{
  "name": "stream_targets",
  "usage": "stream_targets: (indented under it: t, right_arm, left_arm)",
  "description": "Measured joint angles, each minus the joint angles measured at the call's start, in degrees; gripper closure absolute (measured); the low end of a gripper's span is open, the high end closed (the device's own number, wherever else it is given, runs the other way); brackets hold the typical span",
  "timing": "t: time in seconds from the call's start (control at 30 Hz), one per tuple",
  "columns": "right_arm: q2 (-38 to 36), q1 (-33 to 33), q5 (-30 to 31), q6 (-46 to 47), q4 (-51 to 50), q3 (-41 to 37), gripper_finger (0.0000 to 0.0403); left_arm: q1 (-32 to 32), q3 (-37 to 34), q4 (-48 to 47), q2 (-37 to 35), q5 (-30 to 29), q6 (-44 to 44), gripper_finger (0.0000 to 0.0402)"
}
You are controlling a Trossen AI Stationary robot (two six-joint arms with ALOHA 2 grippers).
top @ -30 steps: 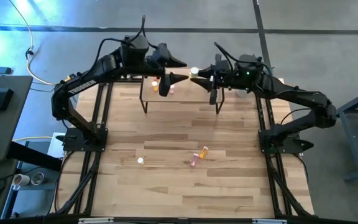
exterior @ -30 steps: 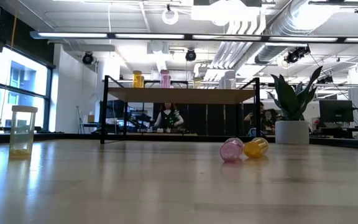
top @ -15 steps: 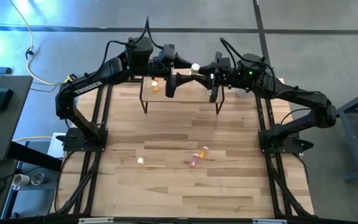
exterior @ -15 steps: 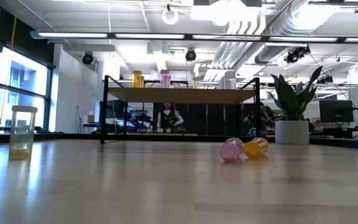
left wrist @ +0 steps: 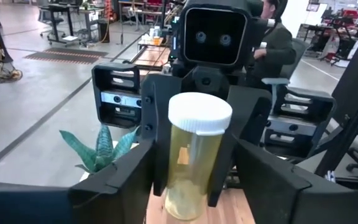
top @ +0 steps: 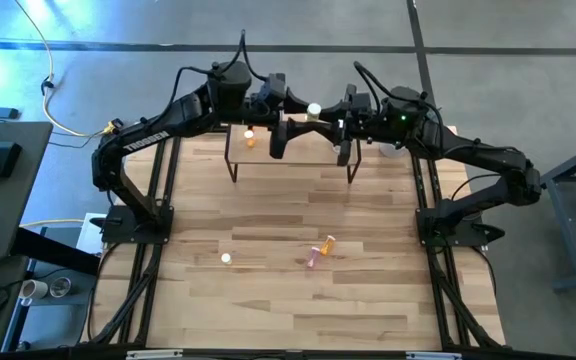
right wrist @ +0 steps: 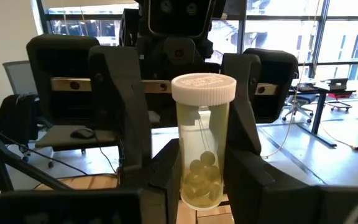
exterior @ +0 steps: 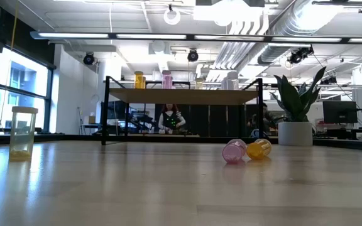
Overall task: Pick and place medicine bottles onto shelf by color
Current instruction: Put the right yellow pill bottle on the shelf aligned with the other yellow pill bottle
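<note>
A pale yellow bottle [top: 314, 110] with a white cap hangs upright above the shelf [top: 303, 152], with my right gripper [top: 326, 115] shut on it. My left gripper [top: 303, 112] faces it from the table's left, open, its fingers standing on either side of the bottle [left wrist: 191, 155] without plainly touching it. An orange bottle [top: 249, 138] stands on the shelf. In the low view the shelf [exterior: 181, 96] carries a yellow bottle [exterior: 139, 80], a pink one [exterior: 167, 79] and clear ones [exterior: 230, 80]. My right gripper pinches the bottle's lower body [right wrist: 186, 177] between its two fingers, well below the white cap [right wrist: 204, 87]. The fingers come level from the table's right side. The bottle stands upright in the hold, lifted clear above the shelf.
On the table a pink bottle [top: 313, 258] and a yellow one [top: 328, 243] lie side by side near the middle, and another bottle [top: 226, 258] stands upright to their left. The shelf's black legs [top: 233, 170] stand at the far end. People sit beyond the table [exterior: 170, 119].
My left gripper has gone a little toward the table's right, up to the bottle in my right gripper. Its fingers now flank that bottle. The right gripper and the bottle have kept still.
</note>
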Motion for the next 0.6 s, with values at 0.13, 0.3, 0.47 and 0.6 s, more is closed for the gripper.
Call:
stream_targets:
  t: [0.13,0.3,0.47,0.6]
  right_arm:
    - [0.0,0.0,-0.3,0.0,0.1,0.0,0.0316]
    - [-0.1,0.0,-0.3,0.0,0.2,0.0,0.0317]
    - [-0.1,0.0,-0.6,1.0,0.3,0.1,0.0317]
    - [-0.1,0.3,-0.4,1.2,-0.4,0.1,0.0317]
  left_arm:
    - [0.0,0.0,0.3,0.0,0.4,0.0,0.0225]
    - [0.0,0.0,0.9,0.0,0.3,1.1,0.0235]
    - [0.0,-0.1,1.8,0.0,0.2,1.1,0.0234]
    - [0.0,-0.1,1.8,0.0,1.6,0.5,0.0234]
